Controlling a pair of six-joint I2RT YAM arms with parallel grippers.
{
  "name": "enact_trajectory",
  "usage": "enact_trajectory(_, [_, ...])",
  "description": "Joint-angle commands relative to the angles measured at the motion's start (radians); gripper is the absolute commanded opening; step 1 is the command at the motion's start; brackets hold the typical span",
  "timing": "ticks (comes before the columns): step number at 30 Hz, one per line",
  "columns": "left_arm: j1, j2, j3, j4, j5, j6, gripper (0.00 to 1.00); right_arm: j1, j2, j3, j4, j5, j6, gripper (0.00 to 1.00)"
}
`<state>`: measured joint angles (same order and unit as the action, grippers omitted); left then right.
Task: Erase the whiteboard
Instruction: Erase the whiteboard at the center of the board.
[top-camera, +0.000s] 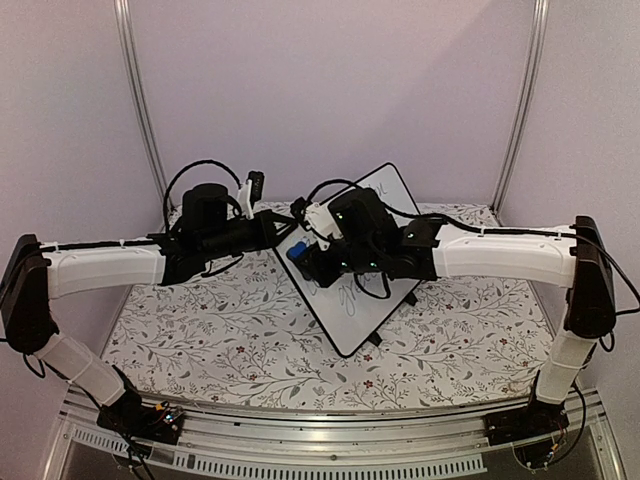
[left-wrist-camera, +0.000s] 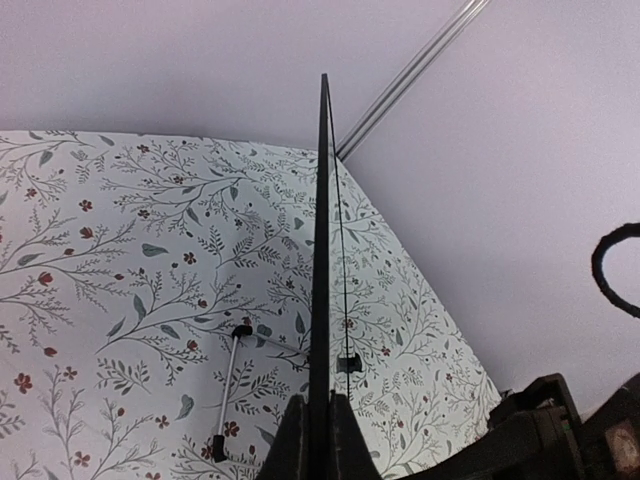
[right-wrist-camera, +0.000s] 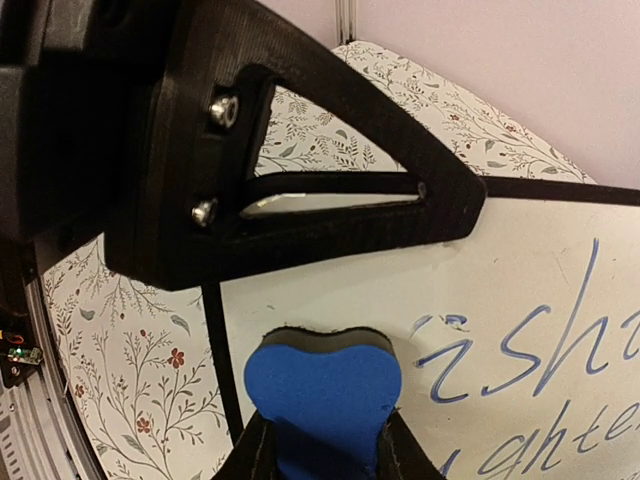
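The whiteboard (top-camera: 352, 318) sits slantwise mid-table on the flowered cloth (top-camera: 200, 330), one corner pointing near. Beyond that corner the right gripper (right-wrist-camera: 320, 445) squeezes a blue eraser (right-wrist-camera: 322, 385) at the board's left edge, while the left gripper (left-wrist-camera: 318, 425) pinches the left rim tight. Best press the eraser flat, then sweep right across the blue cursive (right-wrist-camera: 520, 350), partly readable as "isha" above "ighte".

The whiteboard (left-wrist-camera: 322, 250) is being viewed edge-on, its black rim being clamped between the closed fingers of the left gripper (left-wrist-camera: 318, 408). It is being held upright over the floral cloth (left-wrist-camera: 120, 280). A rod (left-wrist-camera: 228, 385) is showing just left of it.
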<state>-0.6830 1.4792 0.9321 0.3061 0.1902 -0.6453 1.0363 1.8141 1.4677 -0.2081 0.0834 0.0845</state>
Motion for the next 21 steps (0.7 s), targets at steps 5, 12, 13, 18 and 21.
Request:
enact_trajectory(5, [-0.037, -0.01, -0.01, -0.019, 0.087, 0.016, 0.0, 0.007, -0.001, -0.037, -0.04, -0.019, 0.025, 0.19])
enact_trajectory(12, [-0.037, -0.009, -0.013, -0.018, 0.09, 0.014, 0.0, 0.007, 0.083, 0.115, -0.069, 0.018, -0.002, 0.19])
enact_trajectory(13, [-0.036, -0.009, -0.012, -0.017, 0.09, 0.014, 0.0, 0.007, 0.088, 0.123, -0.072, 0.026, -0.006, 0.19])
enact_trajectory(18, [-0.036, -0.005, -0.012, -0.018, 0.093, 0.014, 0.0, 0.004, 0.072, 0.08, -0.074, 0.046, -0.015, 0.19])
enact_trajectory(21, [-0.037, -0.005, -0.01, -0.018, 0.093, 0.014, 0.0, -0.008, 0.028, -0.009, -0.072, 0.049, -0.007, 0.19])
